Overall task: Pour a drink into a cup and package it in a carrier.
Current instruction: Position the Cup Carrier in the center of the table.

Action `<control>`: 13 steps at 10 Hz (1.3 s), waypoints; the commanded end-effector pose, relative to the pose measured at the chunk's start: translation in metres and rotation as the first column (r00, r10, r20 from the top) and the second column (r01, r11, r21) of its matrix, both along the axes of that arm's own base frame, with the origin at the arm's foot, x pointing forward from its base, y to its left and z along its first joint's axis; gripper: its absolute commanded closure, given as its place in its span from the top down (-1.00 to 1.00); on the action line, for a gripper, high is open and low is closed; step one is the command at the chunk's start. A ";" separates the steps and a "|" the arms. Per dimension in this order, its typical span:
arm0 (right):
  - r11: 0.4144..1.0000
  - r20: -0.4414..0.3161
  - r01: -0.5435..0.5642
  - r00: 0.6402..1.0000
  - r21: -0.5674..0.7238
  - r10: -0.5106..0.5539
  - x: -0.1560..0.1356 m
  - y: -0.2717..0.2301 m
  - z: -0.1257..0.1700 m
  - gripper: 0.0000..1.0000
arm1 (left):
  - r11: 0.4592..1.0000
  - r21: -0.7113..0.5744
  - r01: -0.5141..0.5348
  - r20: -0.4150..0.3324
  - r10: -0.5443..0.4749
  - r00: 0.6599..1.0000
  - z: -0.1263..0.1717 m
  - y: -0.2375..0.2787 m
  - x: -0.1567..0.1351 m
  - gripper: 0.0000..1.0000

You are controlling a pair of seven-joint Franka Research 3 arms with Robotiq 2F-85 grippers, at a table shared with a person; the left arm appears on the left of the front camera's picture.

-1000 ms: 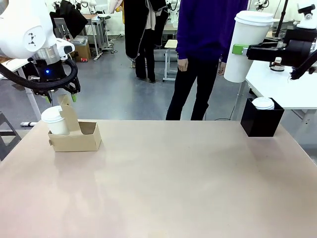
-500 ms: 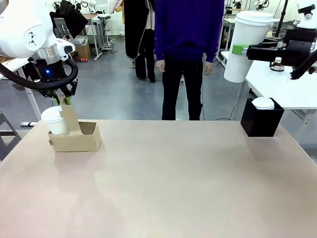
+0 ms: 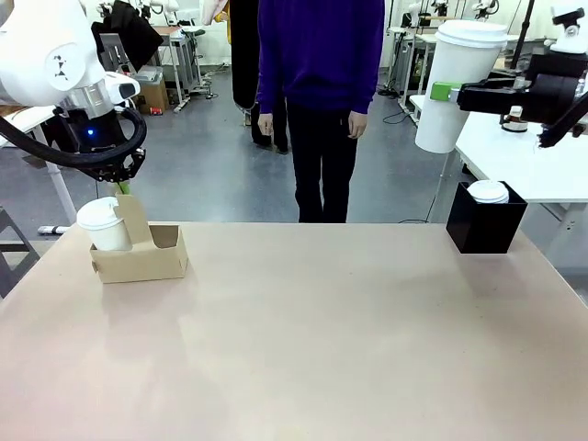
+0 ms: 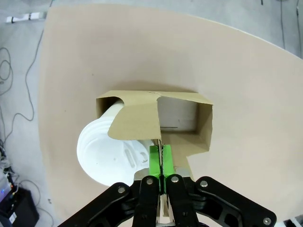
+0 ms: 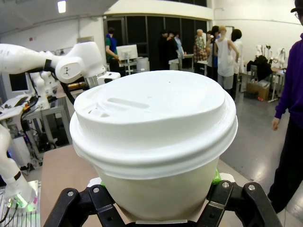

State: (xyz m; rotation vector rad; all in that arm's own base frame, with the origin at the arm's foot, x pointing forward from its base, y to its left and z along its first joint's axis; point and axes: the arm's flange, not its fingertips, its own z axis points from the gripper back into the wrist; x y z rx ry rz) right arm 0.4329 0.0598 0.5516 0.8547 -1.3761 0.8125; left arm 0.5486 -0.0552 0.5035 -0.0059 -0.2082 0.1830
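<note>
While the left tool [image 4: 161, 163] is clenched on the upright handle of the carrier [image 3: 152, 264] at the desk's [image 3: 322, 322] left, a lidded cup [image 3: 103, 225] sits in one slot. The right tool [image 3: 446, 91] grasps a second white cup [image 3: 457, 64] aloft, apparently plain.

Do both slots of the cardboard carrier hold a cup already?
No, in the left wrist view one slot holds a white lidded cup and the other slot of the carrier is empty.
</note>
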 end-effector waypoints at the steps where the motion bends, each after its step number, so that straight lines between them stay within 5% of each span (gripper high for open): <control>1: 1.000 0.019 -0.004 1.000 0.003 0.004 0.001 0.000 0.001 0.60 | 1.000 0.024 0.009 0.007 -0.009 1.000 0.001 -0.001 -0.003 -1.00; 4: 1.000 0.019 -0.004 1.000 0.003 0.004 0.001 0.000 0.001 0.60 | 1.000 0.009 0.008 0.001 -0.008 1.000 0.000 -0.002 0.000 -0.91; 6: 1.000 0.019 -0.004 1.000 0.003 0.004 0.001 0.000 0.001 0.60 | 0.998 -0.066 -0.008 0.040 0.011 0.999 0.036 -0.019 -0.018 -0.96; 10: 1.000 0.019 -0.004 1.000 0.003 0.004 0.001 0.000 0.001 0.60 | 1.000 -0.005 0.027 0.127 -0.026 0.991 0.112 -0.123 -0.076 -0.96; 13: 1.000 0.019 -0.004 1.000 0.003 0.004 0.001 0.000 0.001 0.60 | 0.994 -0.027 0.107 0.102 -0.103 0.989 0.120 -0.218 -0.124 -0.96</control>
